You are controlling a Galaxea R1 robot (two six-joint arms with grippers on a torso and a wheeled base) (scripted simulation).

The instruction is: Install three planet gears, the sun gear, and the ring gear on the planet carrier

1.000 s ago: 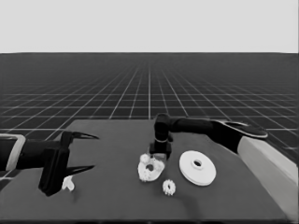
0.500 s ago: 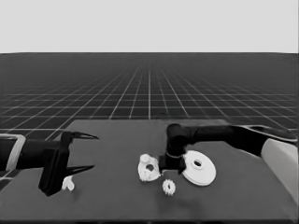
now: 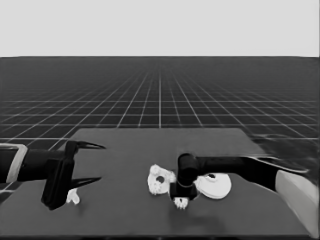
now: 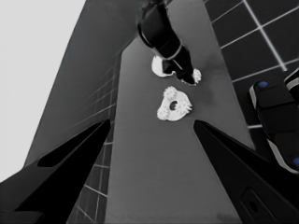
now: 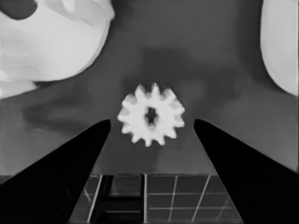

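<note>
The smaller round part (image 3: 161, 181), the planet carrier, lies at mid-table with small planet gears seated on it (image 4: 174, 106). One loose toothed gear (image 5: 151, 119) lies just in front of it near the table's front edge (image 3: 181, 203). My right gripper (image 5: 152, 122) hangs over this gear, open, with one finger on each side and neither touching it (image 3: 181, 196). The larger round part (image 3: 216, 186), the ring gear, lies just right of the gripper. My left gripper (image 3: 100, 162) waits open over the table's left end.
A thin white piece (image 3: 73, 196) lies under the left gripper's fingers, not held. The table's front edge runs close below the loose gear in the right wrist view, with the floor grid beyond. Dark machinery with blue lights (image 4: 275, 116) stands past the table's edge.
The right arm has swung from above the smaller round part toward the front edge and come down over the loose gear. The left arm has not moved.
</note>
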